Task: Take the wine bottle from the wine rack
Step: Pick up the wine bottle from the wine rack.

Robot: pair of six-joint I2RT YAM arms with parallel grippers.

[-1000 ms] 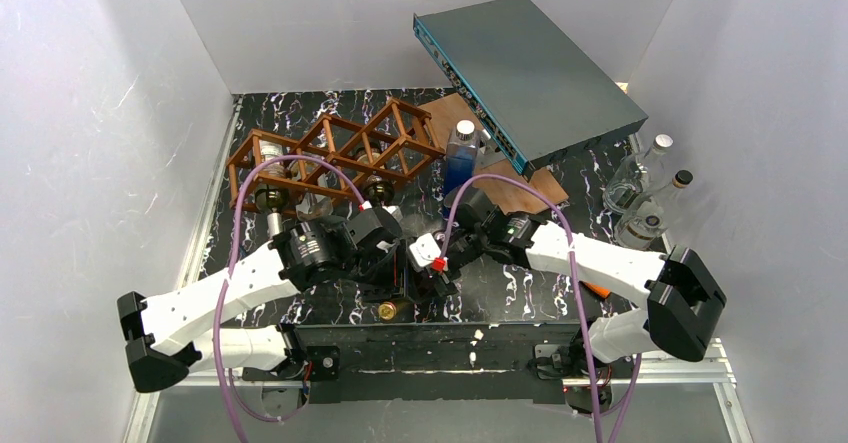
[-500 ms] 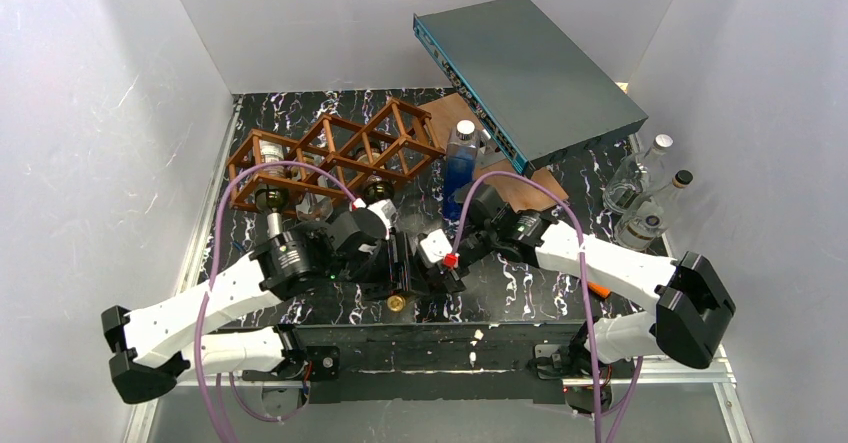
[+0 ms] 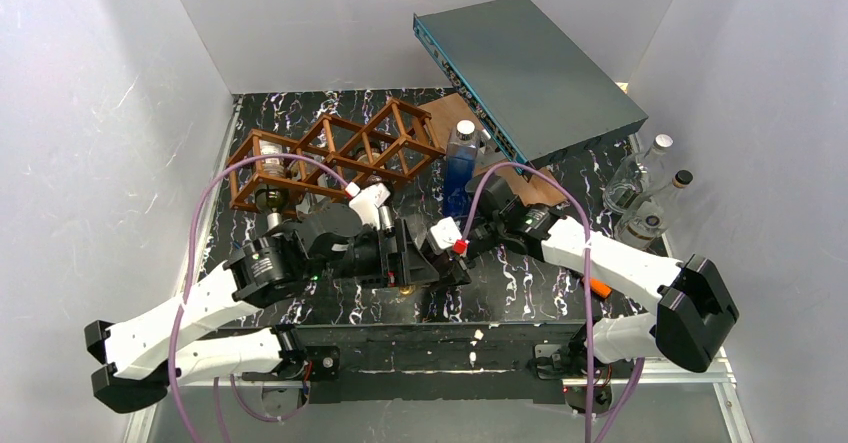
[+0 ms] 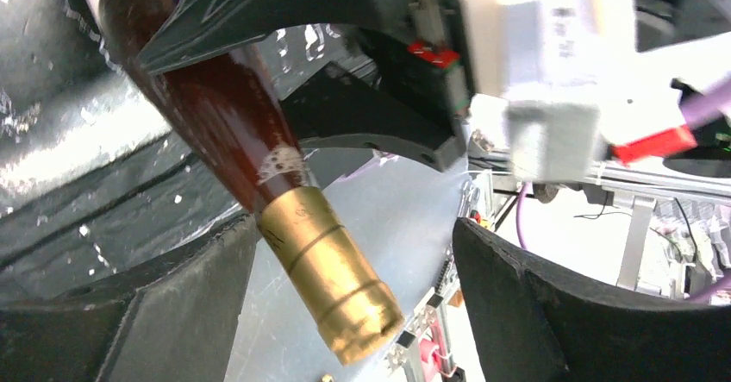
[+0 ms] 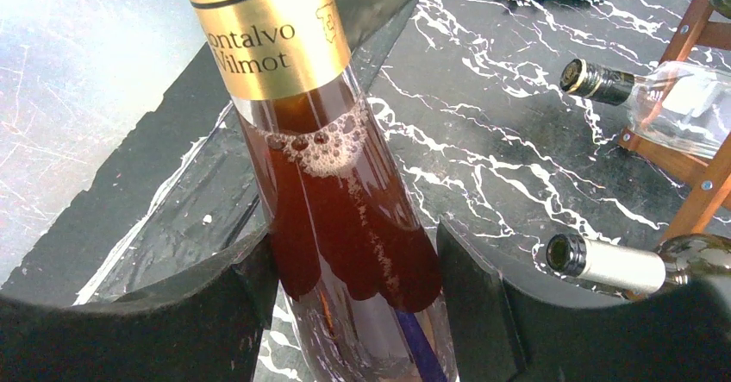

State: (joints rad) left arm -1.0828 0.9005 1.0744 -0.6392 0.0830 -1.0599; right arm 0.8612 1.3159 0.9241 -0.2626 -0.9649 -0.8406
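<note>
The wine bottle, dark red liquid under a gold foil neck, lies off the wine rack, low over the table between the two arms. My right gripper is shut on its shoulder, both pads against the glass. Around the gold neck my left gripper stands open, with a clear gap on the right side of the neck. From above, the arms cover most of the bottle; only the gold tip shows. The rack stands at the back left, behind the left gripper.
Other bottles stay in the rack, necks toward me. A blue bottle, a wooden board and a tilted grey box are at the back. Two clear bottles lean at the right wall.
My left gripper's jaws have spread apart off the bottle neck. My right arm and the bottle have shifted slightly right and away from the near edge; the right grip is unchanged.
</note>
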